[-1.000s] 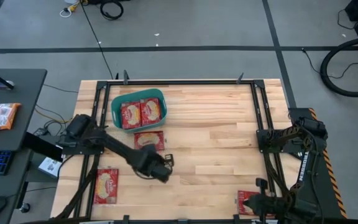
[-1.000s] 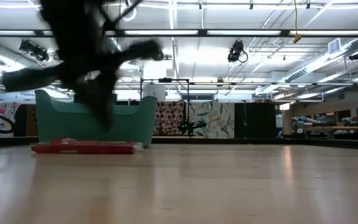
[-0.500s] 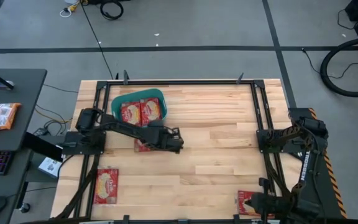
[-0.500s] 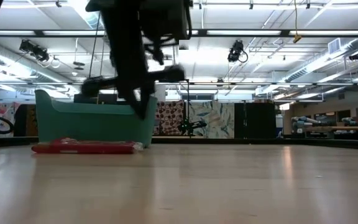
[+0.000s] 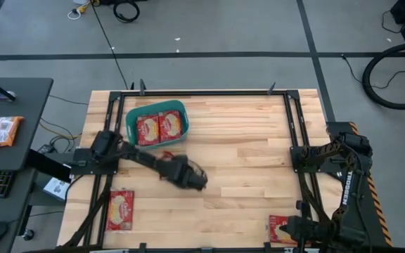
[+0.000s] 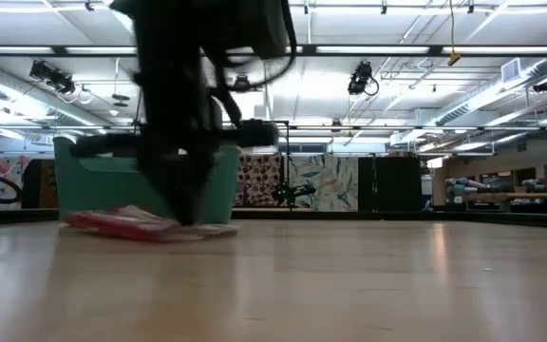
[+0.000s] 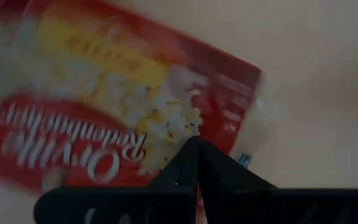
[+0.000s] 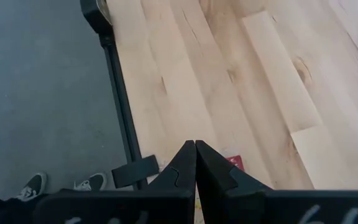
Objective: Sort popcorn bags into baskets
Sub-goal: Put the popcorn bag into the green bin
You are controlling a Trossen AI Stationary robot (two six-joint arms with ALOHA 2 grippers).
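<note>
Wooden table: left pincer closed, tips pressing popcorn bag just beside teal basket; right pincer closed, parked far off.

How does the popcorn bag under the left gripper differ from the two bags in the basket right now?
The bag by the left gripper lies on the table, outside the teal basket; the two basket bags sit side by side inside it.
That loose bag is mostly hidden from above; the basket bags show fully.
All are red popcorn packets.
</note>
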